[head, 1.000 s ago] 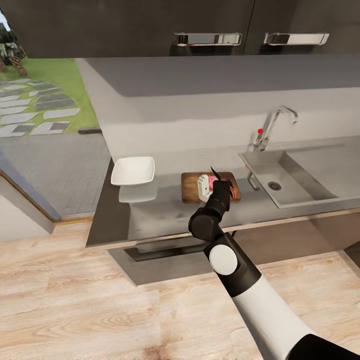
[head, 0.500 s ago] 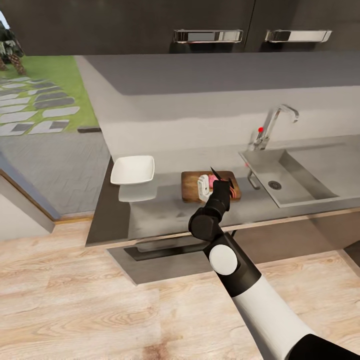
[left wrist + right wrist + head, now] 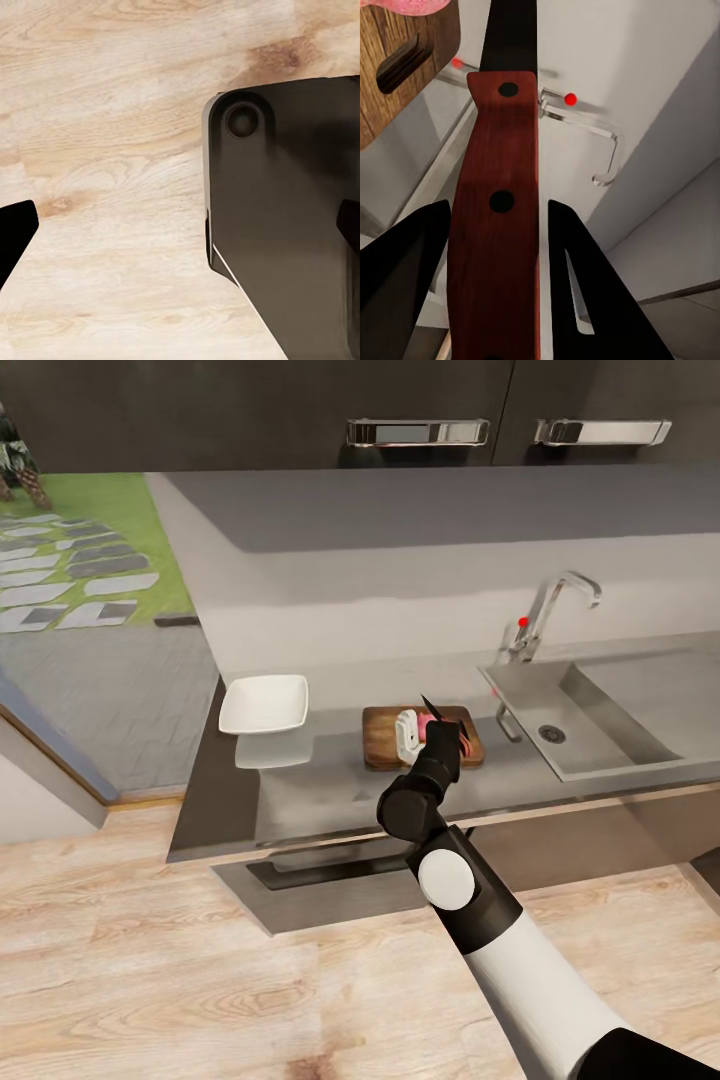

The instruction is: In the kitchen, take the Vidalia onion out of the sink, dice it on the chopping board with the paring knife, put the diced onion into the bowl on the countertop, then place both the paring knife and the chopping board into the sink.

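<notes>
Nothing on the desk (image 3: 330,785) has moved over the last second, only a slight camera drift: right hand (image 3: 499,247) stays clamped on the paring knife (image 3: 499,195), blade over the Vidalia onion (image 3: 440,730) on the chopping board (image 3: 380,735). Onion looks whole, so I'd say dicing is yet to start; bowl (image 3: 265,703) at the board's 9 o'clock, sink (image 3: 600,710) at 3 o'clock. Left hand (image 3: 180,225) hangs over the wooden floor, fingers apart.

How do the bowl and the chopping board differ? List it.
The bowl is white and square; the chopping board is brown, wooden and rectangular. The bowl looks empty, while the chopping board carries the pinkish onion, with the right gripper holding the paring knife over it. Both rest on the countertop.
</notes>
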`<state>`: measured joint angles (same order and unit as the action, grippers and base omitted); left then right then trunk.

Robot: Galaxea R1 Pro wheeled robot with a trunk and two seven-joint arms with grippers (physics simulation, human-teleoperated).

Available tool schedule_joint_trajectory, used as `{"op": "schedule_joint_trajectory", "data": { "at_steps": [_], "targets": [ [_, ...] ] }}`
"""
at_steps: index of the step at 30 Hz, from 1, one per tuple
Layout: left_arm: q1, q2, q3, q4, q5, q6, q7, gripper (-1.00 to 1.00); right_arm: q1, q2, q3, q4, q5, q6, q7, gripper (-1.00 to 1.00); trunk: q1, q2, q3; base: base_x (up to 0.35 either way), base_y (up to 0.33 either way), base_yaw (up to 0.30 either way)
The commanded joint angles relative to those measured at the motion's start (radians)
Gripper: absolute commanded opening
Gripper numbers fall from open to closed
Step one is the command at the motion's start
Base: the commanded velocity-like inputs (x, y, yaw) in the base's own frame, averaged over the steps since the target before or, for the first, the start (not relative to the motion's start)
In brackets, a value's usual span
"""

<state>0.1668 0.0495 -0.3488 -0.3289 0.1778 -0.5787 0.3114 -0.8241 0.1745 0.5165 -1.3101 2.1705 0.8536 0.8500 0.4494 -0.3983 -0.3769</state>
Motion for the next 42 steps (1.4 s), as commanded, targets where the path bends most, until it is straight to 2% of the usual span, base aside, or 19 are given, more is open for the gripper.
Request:
{"op": "schedule_joint_trajectory", "data": {
  "at_steps": [1,6,11,16,42],
  "targets": [
    [0.0,0.001,-0.009,-0.002,0.009,-0.001,0.005,1.0,-0.001,0.0,0.002,0.0,0.009,0.002,0.011,-1.0,0.001,-0.002,-0.001,0.0,0.0,0.0],
    [0.0,0.001,-0.009,-0.002,0.009,-0.001,0.005,1.0,-0.001,0.0,0.002,0.0,0.009,0.002,0.015,-1.0,0.001,-0.002,-0.003,0.0,0.0,0.0],
    [0.0,0.001,-0.009,-0.002,0.009,-0.001,0.005,1.0,-0.001,0.0,0.002,0.0,0.009,0.003,0.057,-1.0,0.001,-0.002,-0.007,0.0,0.0,0.0],
    [0.0,0.001,-0.009,-0.001,0.01,-0.001,0.005,1.0,-0.001,0.0,0.003,0.0,0.01,0.004,0.066,-1.0,0.001,-0.002,-0.012,0.0,0.0,0.0],
    [0.0,0.001,-0.009,-0.001,0.01,-0.001,0.005,1.0,-0.001,0.0,0.003,0.0,0.011,0.003,0.066,-1.0,0.001,-0.002,-0.012,0.0,0.0,0.0]
  ]
}}
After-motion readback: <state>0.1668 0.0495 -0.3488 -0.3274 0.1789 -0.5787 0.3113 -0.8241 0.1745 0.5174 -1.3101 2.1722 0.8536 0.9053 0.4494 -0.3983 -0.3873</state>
